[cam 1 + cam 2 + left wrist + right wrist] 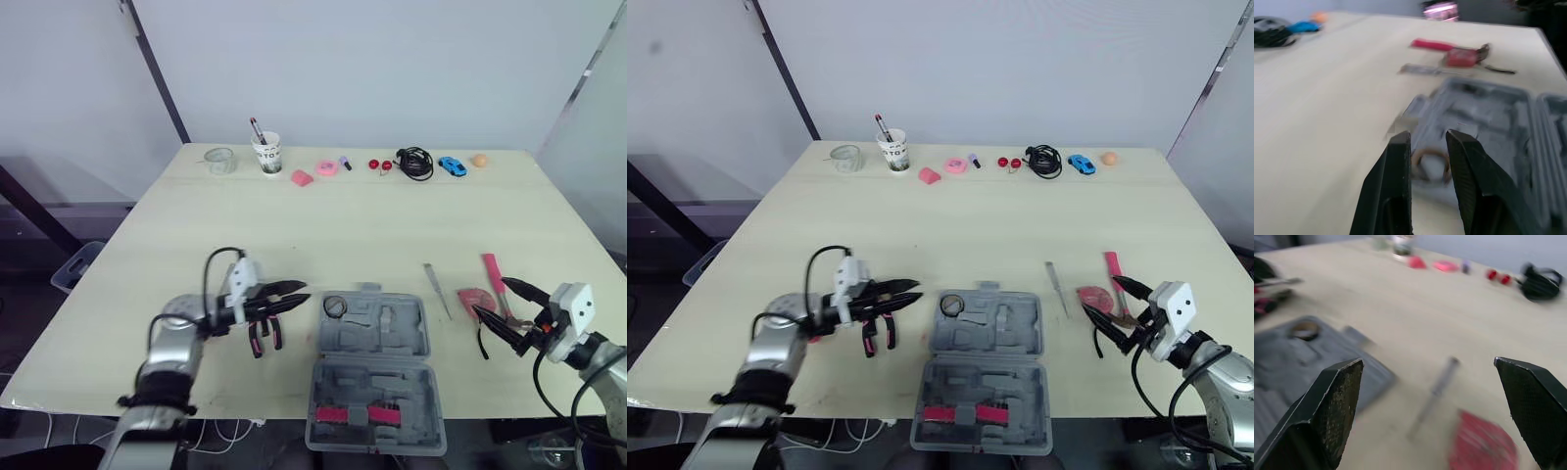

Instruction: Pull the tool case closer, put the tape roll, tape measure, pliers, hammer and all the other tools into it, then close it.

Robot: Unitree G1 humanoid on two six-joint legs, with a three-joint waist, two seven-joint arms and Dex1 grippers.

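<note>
The case (419,345) is lying open at the table's (343,225) near edge. Its near half is carrying a pink strip (358,415), and the far half is holding the tape roll (335,306) in its left corner.

Just left of the case, the left gripper (294,293) is hovering low and pointing at the tape roll. Its fingers (1396,196) are standing slightly apart with a narrow gap, and nothing is showing between them. The pliers (259,338) are sitting right under that gripper, handles toward the robot; whether they are touching it is not clear.

Right of the case, the right gripper (507,309) is gaping wide and gripping nothing. It is hanging just beside the red tape measure (474,297), whose black strap is trailing toward the near edge. The hammer (491,269), pink-handled, is lying next to the tape measure, running away from the robot. A slim grey tool (437,290) is resting between the case and the tape measure.

Along the far edge, left to right, a row of things is standing:
- a glass (218,160)
- a mug (266,154) with a pen
- two pink bits (302,177)
- red balls (379,164)
- a black cable (415,163)
- a blue toy car (452,165)
- an orange ball (479,160)
</note>
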